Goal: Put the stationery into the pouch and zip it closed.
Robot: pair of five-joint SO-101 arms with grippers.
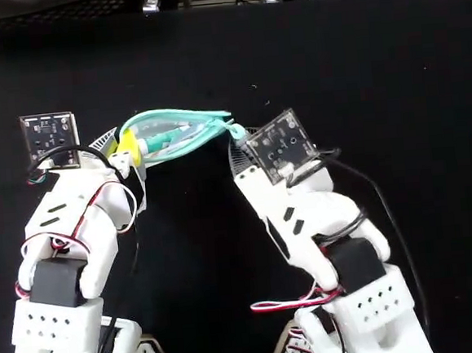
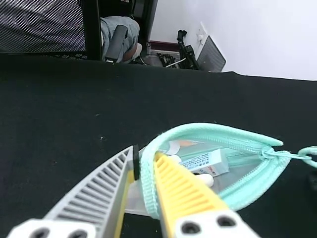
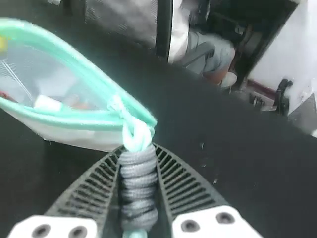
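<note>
**So, pouch (image 1: pixel 175 135) pinned at both ends**

The left gripper (image 2: pixel 145 153) is clamped on the mint zipper rim. The right gripper (image 3: pixel 137 150) is pinched tight on the grey pull cord (image 3: pixel 137 173). The clear, mint-trimmed pouch hangs between them above the black table (image 1: pixel 350 61), mouth gaping, stationery (image 2: pixel 205 162) inside.

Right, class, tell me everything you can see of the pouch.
The pouch has clear, plastic-looking sides and a mint-green zip, open along its length, with the slider at one end. It hangs above the black table with stationery inside. The left gripper pinches its rim at one end; the right gripper grips the slider's cord at the other.
</note>
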